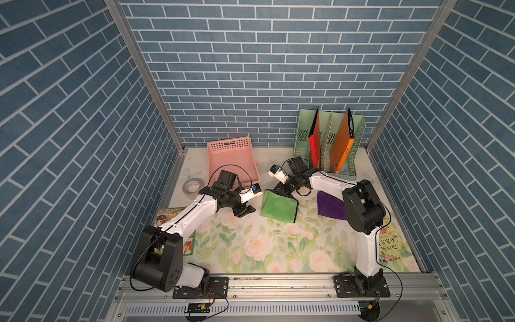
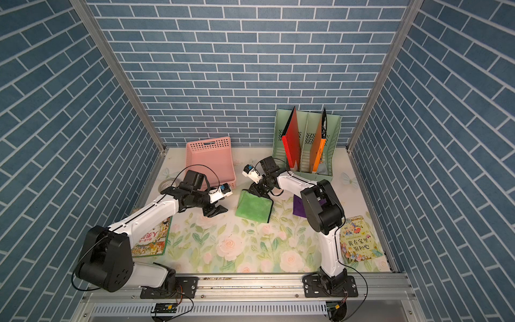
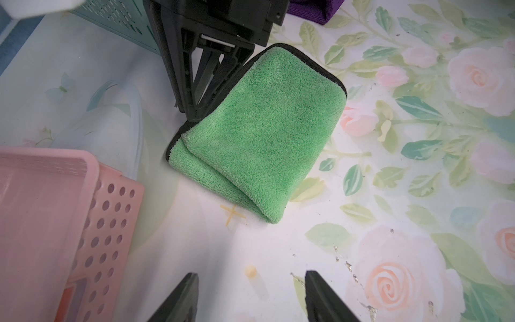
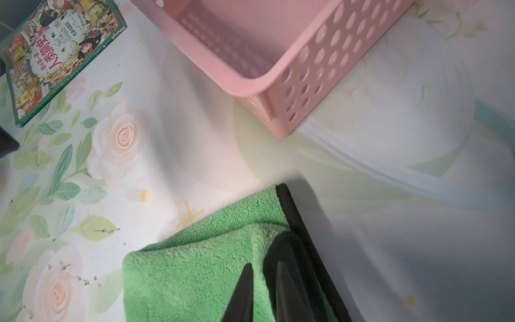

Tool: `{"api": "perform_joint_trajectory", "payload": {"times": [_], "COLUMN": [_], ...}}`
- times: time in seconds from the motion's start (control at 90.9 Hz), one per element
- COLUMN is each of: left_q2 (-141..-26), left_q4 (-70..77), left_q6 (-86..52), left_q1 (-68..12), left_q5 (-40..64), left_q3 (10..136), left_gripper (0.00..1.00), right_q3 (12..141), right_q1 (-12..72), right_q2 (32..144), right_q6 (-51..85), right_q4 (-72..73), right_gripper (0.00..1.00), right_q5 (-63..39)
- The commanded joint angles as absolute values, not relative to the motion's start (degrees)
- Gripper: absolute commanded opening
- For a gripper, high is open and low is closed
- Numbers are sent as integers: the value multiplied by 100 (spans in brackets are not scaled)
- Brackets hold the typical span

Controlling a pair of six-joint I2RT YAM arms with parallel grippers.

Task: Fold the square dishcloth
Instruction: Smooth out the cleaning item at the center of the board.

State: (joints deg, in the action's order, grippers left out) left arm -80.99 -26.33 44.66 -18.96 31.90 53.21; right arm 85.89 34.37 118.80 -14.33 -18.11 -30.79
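The square dishcloth point(image 1: 278, 207) point(image 2: 253, 209) is green with black trim and lies doubled over in the middle of the floral table. My right gripper point(image 1: 281, 192) point(image 2: 257, 192) is at its far edge, slightly open at the trimmed border of the upper layer. The right wrist view shows the fingers point(image 4: 263, 267) slightly apart over the green pile and trim of the dishcloth point(image 4: 195, 267). My left gripper point(image 1: 246, 210) point(image 2: 217, 212) hovers left of the cloth, open and empty. In the left wrist view its fingertips point(image 3: 250, 274) stand wide apart, short of the dishcloth point(image 3: 264, 133).
A pink perforated basket point(image 1: 232, 159) stands behind the left gripper. A green file rack point(image 1: 328, 145) with red and orange folders is at the back right. A purple cloth point(image 1: 330, 207) lies right of the green one. A tape roll point(image 1: 192, 186) and two picture books point(image 1: 164, 217) point(image 1: 393, 245) lie near the sides.
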Motion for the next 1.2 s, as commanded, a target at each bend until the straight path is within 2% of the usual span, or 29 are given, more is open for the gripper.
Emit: {"api": "perform_joint_trajectory", "payload": {"times": [0.0, 0.088, 0.176, 0.231, 0.308, 0.429, 0.484, 0.814, 1.188], "left_q2": [-7982, -7979, -7995, -8010, -8011, -7977, -7966, -7984, -8086], "left_q4": [-2827, -2864, -2869, -2865, -2865, -2858, -2867, -2856, -2715], "left_q6": [4559, 4582, 4593, 4589, 4561, 4561, 4581, 4589, 4498], "left_q1": [-1837, -1835, -1828, -1828, -1828, -1824, -1819, -1785, -1797], "left_q5": [3190, 3191, 3174, 3184, 3205, 3186, 3150, 3207, 3389], "left_q3": [5368, 5370, 5370, 5386, 5409, 5398, 5397, 5410, 5326], "left_gripper": [65, 65, 65, 65, 65, 65, 65, 66, 66], "right_q3": [8793, 8762, 8686, 8672, 8678, 8744, 8773, 8971, 9307], "right_q1": [3460, 3464, 3462, 3463, 3463, 3472, 3472, 3577, 3666], "right_q2": [12124, 12103, 12038, 12055, 12103, 12163, 12160, 11874, 12284], "right_q6": [-1579, -1628, -1668, -1677, -1659, -1618, -1617, -1594, -1466], "right_q4": [-2115, -2181, -2173, -2184, -2182, -2162, -2157, -2041, -1978], "right_gripper": [24, 38, 41, 39, 30, 6, 0, 0, 0], "right_q5": [-3166, -3134, -3101, -3105, -3144, -3245, -3268, -3270, -3454]}}
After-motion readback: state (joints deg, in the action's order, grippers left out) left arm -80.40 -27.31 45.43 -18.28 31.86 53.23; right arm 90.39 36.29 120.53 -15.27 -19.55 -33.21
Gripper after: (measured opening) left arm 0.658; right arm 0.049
